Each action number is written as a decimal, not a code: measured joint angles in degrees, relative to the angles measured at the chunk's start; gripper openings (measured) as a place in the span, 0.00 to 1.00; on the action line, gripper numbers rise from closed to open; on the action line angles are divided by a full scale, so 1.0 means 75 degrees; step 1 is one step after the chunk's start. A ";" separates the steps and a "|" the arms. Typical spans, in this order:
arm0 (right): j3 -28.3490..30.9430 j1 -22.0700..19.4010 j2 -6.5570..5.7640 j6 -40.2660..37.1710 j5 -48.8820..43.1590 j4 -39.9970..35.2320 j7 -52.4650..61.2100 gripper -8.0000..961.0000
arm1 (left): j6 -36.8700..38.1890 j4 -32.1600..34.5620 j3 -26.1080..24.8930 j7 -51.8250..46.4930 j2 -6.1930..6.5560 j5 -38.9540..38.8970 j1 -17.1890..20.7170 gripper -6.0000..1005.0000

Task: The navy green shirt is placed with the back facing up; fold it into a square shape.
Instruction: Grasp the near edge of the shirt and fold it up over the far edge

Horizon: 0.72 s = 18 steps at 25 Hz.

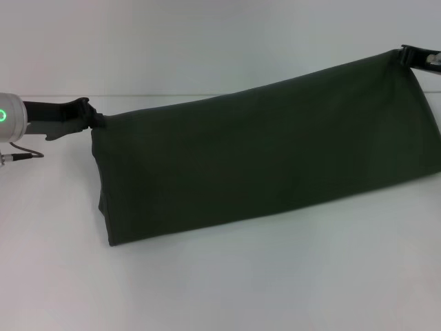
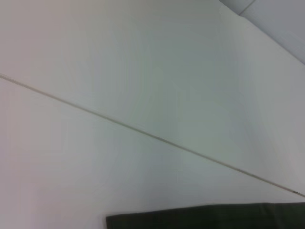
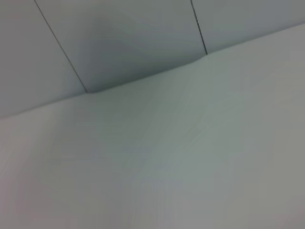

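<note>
The navy green shirt (image 1: pixel 262 152) hangs as a dark olive sheet, stretched between my two grippers above the white table, plain side towards the head camera. Its lower edge rests on the table. My left gripper (image 1: pixel 93 118) is shut on the shirt's left top corner. My right gripper (image 1: pixel 408 54) is shut on the right top corner, held higher, at the frame's top right edge. A strip of the shirt (image 2: pixel 205 217) shows in the left wrist view. The right wrist view shows only table and wall. No lettering shows.
The white table (image 1: pixel 220 283) spreads in front of and around the shirt. A white wall (image 1: pixel 207 41) stands behind it. A cable (image 1: pixel 21 155) hangs by the left arm. Panel seams (image 3: pixel 200 28) show on the wall.
</note>
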 joint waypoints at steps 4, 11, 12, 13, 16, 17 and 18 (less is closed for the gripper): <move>-0.0425 0.0169 0.0039 0.0914 -0.0005 0.0462 -0.0014 0.03 | -0.0290 -0.0014 0.0119 -0.0038 -0.0053 0.0045 -0.0029 0.01; -0.0954 0.0379 0.0236 0.2380 -0.0009 0.0956 -0.0038 0.03 | -0.0804 0.0038 0.0198 -0.0180 -0.0293 0.0395 -0.0076 0.01; -0.1005 0.0391 0.0240 0.2488 -0.0008 0.0999 -0.0033 0.03 | -0.0849 0.0051 0.0198 -0.0168 -0.0312 0.0395 -0.0083 0.01; -0.1031 0.0391 0.0243 0.2554 -0.0008 0.1022 -0.0023 0.03 | -0.0896 0.0065 0.0198 -0.0165 -0.0326 0.0395 -0.0096 0.01; -0.1052 0.0360 0.0237 0.2620 0.0003 0.1035 -0.0001 0.03 | -0.0979 0.0064 0.0198 -0.0155 -0.0348 0.0395 -0.0149 0.01; -0.1052 0.0345 0.0228 0.2620 0.0013 0.1036 0.0004 0.03 | -0.1002 0.0048 0.0198 -0.0155 -0.0356 0.0395 -0.0178 0.01; -0.1050 0.0339 0.0222 0.2620 0.0014 0.1042 0.0007 0.03 | -0.1016 0.0033 0.0198 -0.0155 -0.0363 0.0395 -0.0203 0.01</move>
